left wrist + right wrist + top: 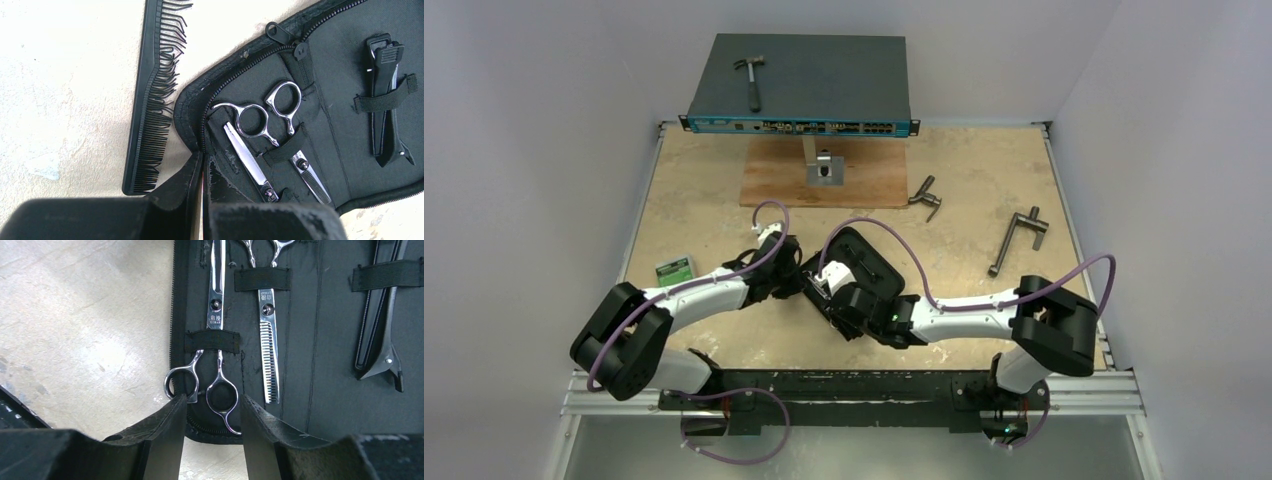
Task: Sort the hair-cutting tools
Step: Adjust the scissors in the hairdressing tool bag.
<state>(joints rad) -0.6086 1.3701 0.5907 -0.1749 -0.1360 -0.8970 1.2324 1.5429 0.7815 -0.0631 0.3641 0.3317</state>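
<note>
The right end effector (pixel 212 400), parted astride the cased scissors (pixel 216 304), seems to be seating them; the closed left end effector (pixel 201 166) should fetch the comb (pixel 145 110).

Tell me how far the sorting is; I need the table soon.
Done: toothed scissors and clip sit strapped in the case. In hand: the left gripper pinches the case's edge while the open right gripper straddles the handle of the plain scissors, under their strap but overhanging the edge. Left: the comb, on the table beside the case.
</note>
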